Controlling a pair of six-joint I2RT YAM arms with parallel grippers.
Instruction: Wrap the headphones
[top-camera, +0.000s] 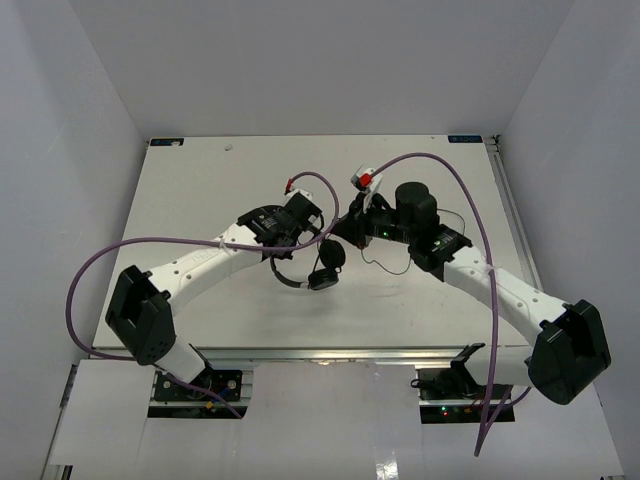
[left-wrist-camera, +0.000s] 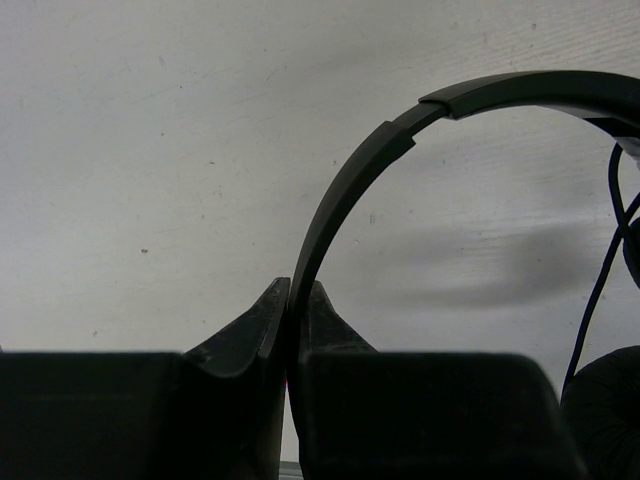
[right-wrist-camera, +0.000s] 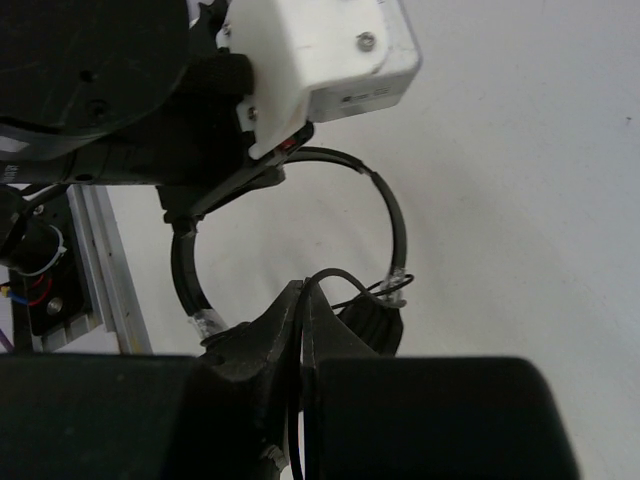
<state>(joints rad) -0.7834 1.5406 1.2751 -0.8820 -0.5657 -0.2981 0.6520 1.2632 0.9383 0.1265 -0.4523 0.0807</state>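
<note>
1. Setting: a white table (top-camera: 200, 190) enclosed by pale walls. Thick purple cables (top-camera: 150, 242) arch over both arms. An aluminium rail (right-wrist-camera: 100, 260) runs along the table's edge in the right wrist view.
2. Obstruction: the two grippers meet near the table's middle. From the right wrist camera, the left arm's black gripper covers the upper left part of the headband (right-wrist-camera: 395, 220).
3. Left gripper (left-wrist-camera: 293, 290): clenched on the headband, whose thin strip stands edge-on between the two fingers and curves up and to the right.
4. Right gripper (right-wrist-camera: 303, 290): jaws pressed together on the cord (right-wrist-camera: 332, 274), which makes a small loop at the fingertips.
5. Headphones (top-camera: 322, 278): black, near the table's centre, between the arms. The headband casts a shadow well apart from itself on the table. The two round earcups (top-camera: 331, 255) hang on the near side, just beside each other. A slack run of cord trails under the right gripper.
</note>
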